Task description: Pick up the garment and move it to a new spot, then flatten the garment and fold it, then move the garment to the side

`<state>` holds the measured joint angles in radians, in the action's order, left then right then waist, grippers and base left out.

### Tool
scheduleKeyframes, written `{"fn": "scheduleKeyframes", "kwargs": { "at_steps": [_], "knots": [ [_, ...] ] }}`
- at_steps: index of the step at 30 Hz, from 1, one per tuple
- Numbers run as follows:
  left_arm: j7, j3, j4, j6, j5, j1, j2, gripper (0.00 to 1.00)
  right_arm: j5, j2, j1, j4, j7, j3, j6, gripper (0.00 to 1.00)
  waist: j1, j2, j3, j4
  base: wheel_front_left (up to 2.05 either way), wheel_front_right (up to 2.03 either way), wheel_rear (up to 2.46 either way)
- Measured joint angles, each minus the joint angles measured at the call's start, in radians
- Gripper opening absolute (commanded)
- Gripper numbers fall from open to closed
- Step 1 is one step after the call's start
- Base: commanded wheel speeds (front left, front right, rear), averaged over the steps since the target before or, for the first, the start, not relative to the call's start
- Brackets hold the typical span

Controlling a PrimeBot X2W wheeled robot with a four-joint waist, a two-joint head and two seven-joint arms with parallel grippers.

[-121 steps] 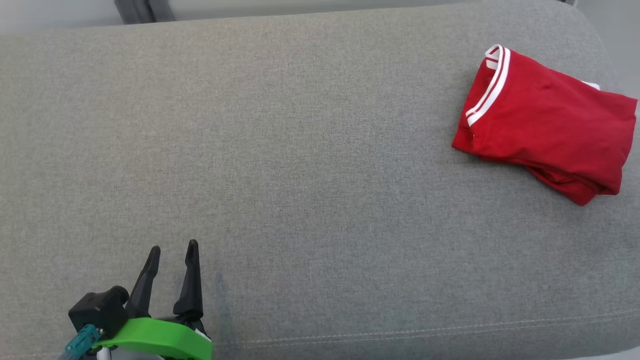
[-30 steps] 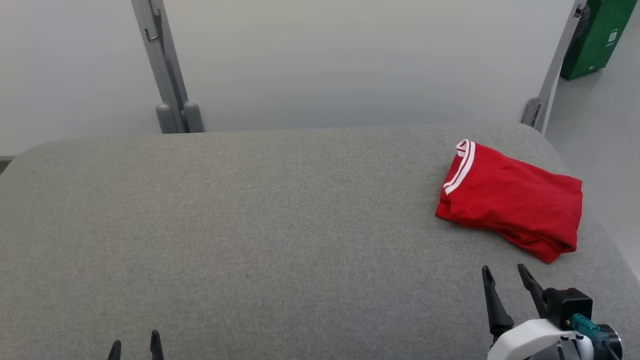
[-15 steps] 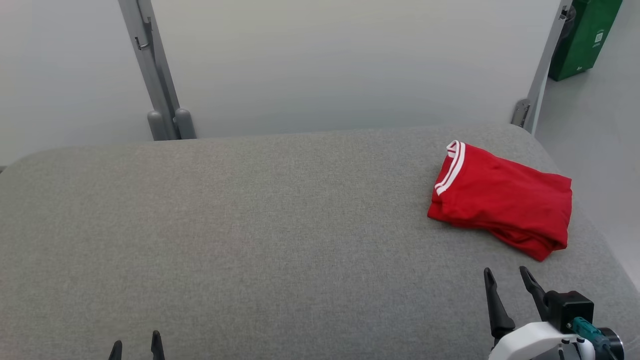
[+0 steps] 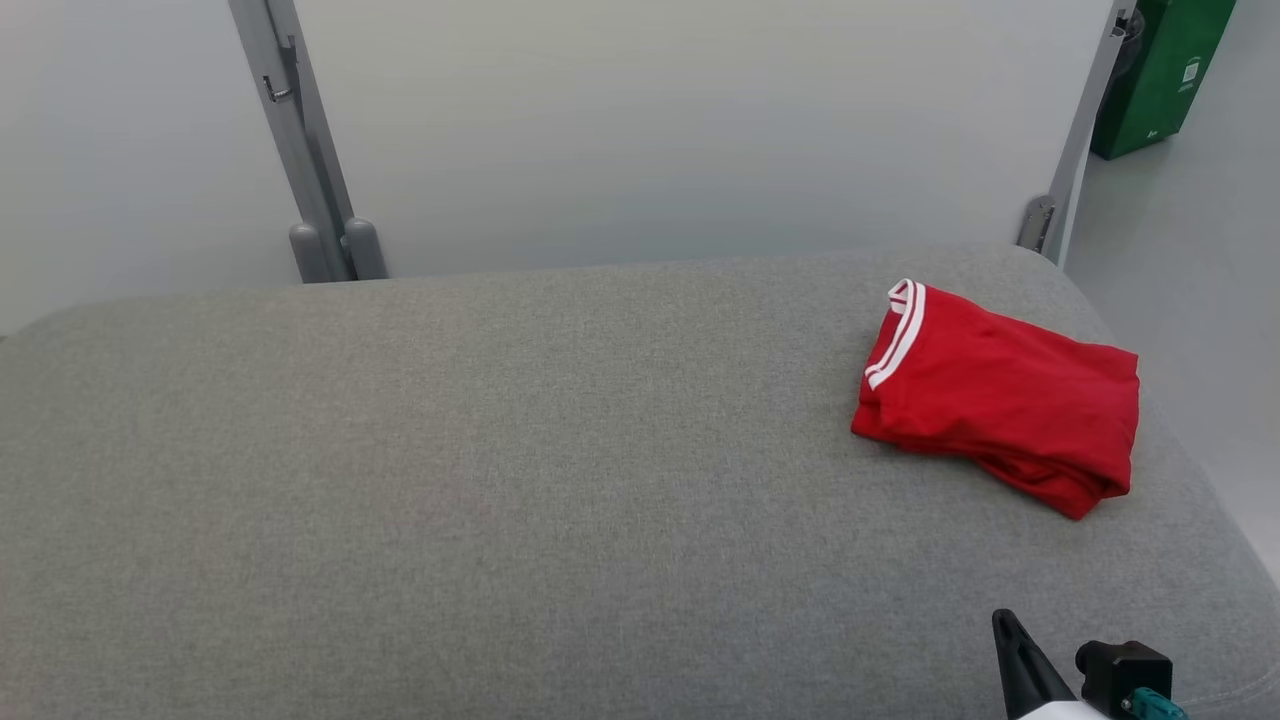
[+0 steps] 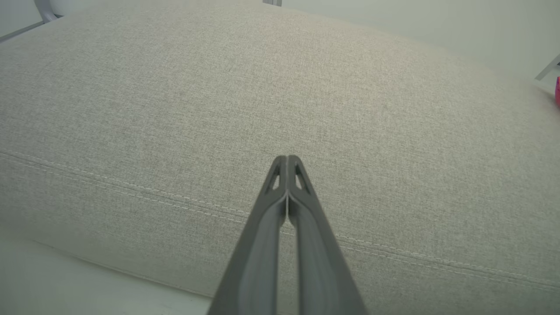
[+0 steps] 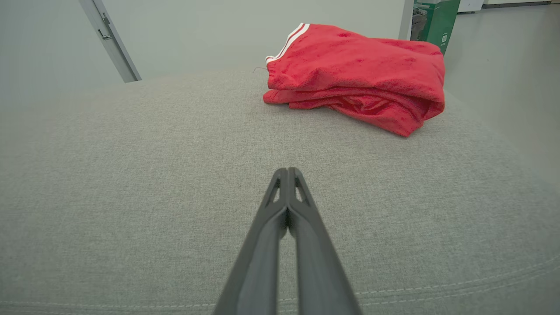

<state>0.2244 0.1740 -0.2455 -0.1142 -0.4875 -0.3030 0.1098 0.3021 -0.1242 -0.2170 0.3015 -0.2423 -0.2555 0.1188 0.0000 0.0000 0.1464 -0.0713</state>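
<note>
Broadly, a wide padded cushion with rounded corners spreads before the robot, upholstered in grey, finely woven cloth with a faintly speckled grain. Near its far right corner lies the garment, a bright red piece of soft cloth folded into a thick, roughly rectangular bundle of several layers. A white double stripe edges the end facing the cushion's middle, and the lower layers poke out unevenly at the bundle's near right corner. In the right wrist view the red cloth looks fuzzy and plump, its rounded folds stacked one over another. The right gripper hovers over the cushion's near right part, well short of the garment, its two long dark fingers pressed together tip to tip with nothing between them. Each slender finger has a small triangular cut-out near its point. The left gripper is likewise closed and empty, its tips meeting above the cushion's near edge, where a double line of pale stitching runs across the fabric. Behind the cushion stands a smooth pale panel, flanked by two slanted grey metal posts, and a green box sits on the pale floor at the far right.
</note>
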Motion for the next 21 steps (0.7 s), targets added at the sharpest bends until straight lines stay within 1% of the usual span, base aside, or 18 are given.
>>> {"fn": "scheduleKeyframes", "kwargs": {
  "at_steps": [4, 12, 14, 15, 21],
  "knots": [
    [-0.017, -0.014, -0.002, 0.007, -0.049, 0.003, 0.0, 0.0, 0.042, 0.002, 0.005, 0.001, 0.016, 0.018, -0.007, 0.0, 0.0, 0.0, -0.005, 0.003, 0.0, 0.0, 0.0],
    [-0.047, -0.033, -0.003, 0.019, -0.141, 0.029, -0.004, 0.0, 0.176, 0.01, 0.021, 0.0, 0.047, 0.048, -0.03, 0.0, 0.0, 0.0, -0.021, 0.01, 0.0, 0.0, 0.0],
    [-0.049, -0.039, -0.004, 0.03, -0.165, 0.038, -0.005, 0.0, 0.2, 0.014, 0.028, 0.0, 0.055, 0.055, -0.032, 0.0, 0.0, 0.0, -0.024, 0.011, 0.0, 0.0, 0.0],
    [-0.055, -0.042, -0.004, 0.032, -0.18, 0.041, -0.006, 0.0, 0.21, 0.015, 0.03, 0.0, 0.059, 0.059, -0.038, 0.0, 0.0, 0.0, -0.026, 0.012, 0.0, 0.0, 0.0],
    [-0.08, -0.056, -0.005, 0.045, -0.244, 0.06, -0.009, 0.0, 0.284, 0.019, 0.044, -0.001, 0.079, 0.084, -0.048, 0.0, 0.0, 0.0, -0.035, 0.016, 0.0, 0.0, 0.0]
  ]
}}
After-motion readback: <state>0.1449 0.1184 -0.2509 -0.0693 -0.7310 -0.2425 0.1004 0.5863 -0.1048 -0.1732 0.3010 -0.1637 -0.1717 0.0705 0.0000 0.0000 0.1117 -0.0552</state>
